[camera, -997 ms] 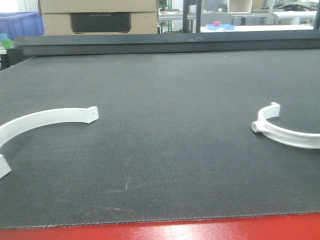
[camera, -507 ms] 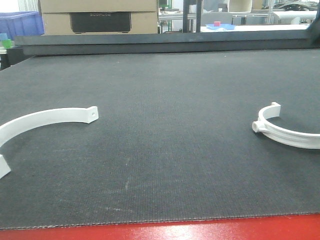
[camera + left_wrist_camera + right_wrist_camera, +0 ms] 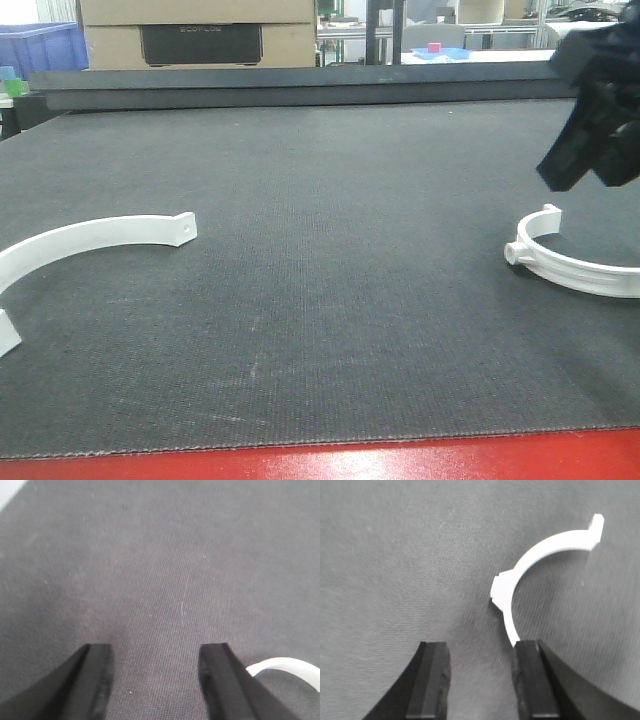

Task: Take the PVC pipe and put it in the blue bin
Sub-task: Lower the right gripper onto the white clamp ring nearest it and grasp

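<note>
PVC pipe [image 3: 504, 592] judged light, stiff, slick; arc to be pinched mid-span. Right claw [image 3: 480, 655], left claw [image 3: 155, 655] seen open, empty.

Cardboard box [image 3: 196, 30] beyond dark mat [image 3: 330, 250]

A workshop or robotics test lab, by every sign: a broad table [image 3: 330, 200] topped with dark ribbed matting and edged in red [image 3: 320, 465] along its near side. Behind the table's far edge stands a large cardboard box [image 3: 200, 20] with a black panel on its face. Beyond the table's far left corner sit a blue bin [image 3: 40, 48] and a green cup [image 3: 14, 87]. Further behind the table, metal racking [image 3: 385, 30] and a pale bench carry a blue tray [image 3: 440, 53] holding a small red block [image 3: 434, 47].
</note>
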Tool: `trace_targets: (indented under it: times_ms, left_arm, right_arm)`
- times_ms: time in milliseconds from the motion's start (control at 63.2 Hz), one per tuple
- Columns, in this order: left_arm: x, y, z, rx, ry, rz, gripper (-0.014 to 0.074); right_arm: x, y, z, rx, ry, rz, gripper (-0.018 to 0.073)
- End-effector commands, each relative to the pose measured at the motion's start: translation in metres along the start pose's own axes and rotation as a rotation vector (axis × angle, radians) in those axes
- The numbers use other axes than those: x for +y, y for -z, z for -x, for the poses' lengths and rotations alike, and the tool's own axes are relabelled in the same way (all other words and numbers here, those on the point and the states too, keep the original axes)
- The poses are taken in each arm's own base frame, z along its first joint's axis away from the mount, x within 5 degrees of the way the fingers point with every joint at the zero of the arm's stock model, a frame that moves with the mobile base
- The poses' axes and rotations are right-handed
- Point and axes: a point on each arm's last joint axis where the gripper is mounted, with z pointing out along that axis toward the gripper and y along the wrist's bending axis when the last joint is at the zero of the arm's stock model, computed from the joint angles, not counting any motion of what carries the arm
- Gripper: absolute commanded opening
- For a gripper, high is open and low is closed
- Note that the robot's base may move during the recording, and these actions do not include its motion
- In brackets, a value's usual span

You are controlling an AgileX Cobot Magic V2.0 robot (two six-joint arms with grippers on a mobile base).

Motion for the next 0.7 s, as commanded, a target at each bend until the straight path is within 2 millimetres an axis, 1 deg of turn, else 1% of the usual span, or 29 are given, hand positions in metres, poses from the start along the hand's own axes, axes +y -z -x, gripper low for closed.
trace_targets:
  times_ms: [0, 63, 111, 301, 522, 681]
  left_arm:
    - [-0.006, -0.005, 0.003, -0.014, 0.004, -0.022, 0.0380]
    - [-0.013, -0.012, 0.001, -0.004, -0.016, -0.042, 0.0433]
    - [-0.018, -0.017, -0.001, 0.000, -0.031, -0.057, 0.0452]
    - [-0.035, -0.024, -0.004, -0.006, -0.073, -0.107, 0.0452]
    - [-0.037, -0.026, -0.003, -0.025, -0.075, -0.111, 0.0452]
    - [-0.037, -0.026, -0.003, -0.027, -0.075, -0.111, 0.0452]
  right_arm:
    - [-0.002, -0.006, 0.005, 0.024, 0.047, -0.016, 0.0204]
    - [-0.003, -0.011, 0.008, 0.037, 0.052, -0.021, 0.0204]
    - [-0.005, -0.014, 0.010, 0.052, 0.057, -0.023, 0.0204]
    - [-0.011, -0.029, 0.005, 0.147, 0.090, -0.040, 0.0204]
    - [-0.017, -0.035, 0.007, 0.139, 0.145, -0.092, 0.0208]
    - [-0.020, -0.045, 0.005, 0.175, 0.151, -0.096, 0.0277]
